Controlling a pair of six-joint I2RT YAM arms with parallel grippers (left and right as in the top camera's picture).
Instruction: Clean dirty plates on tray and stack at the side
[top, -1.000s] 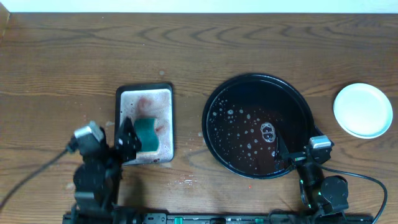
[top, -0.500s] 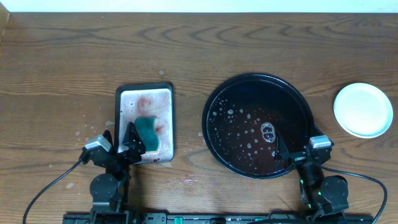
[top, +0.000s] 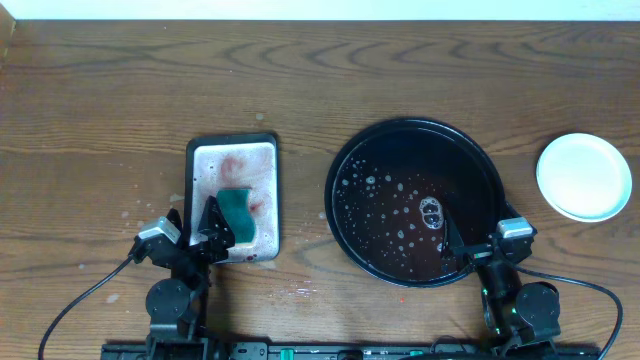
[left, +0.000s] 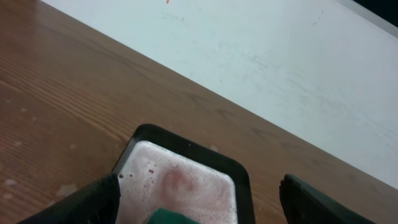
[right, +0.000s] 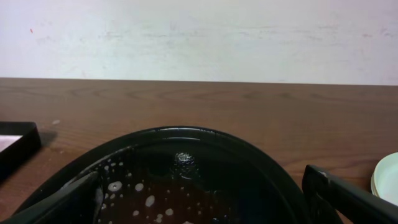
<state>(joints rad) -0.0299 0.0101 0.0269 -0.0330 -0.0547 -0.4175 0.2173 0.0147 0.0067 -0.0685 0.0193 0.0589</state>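
Plates (top: 584, 177) sit on the table right of the sudsy tray (top: 415, 125), closest to the right gripper (top: 480, 246) at its near rim; that and the left gripper (top: 195, 228) both gape, empty.

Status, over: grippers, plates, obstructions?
Both open: left gripper by green sponge in small rectangular tray, right gripper at rim of round glossy black tray. No plates on it, only droplets. Pale round plate on wood beside. Nothing blocking.
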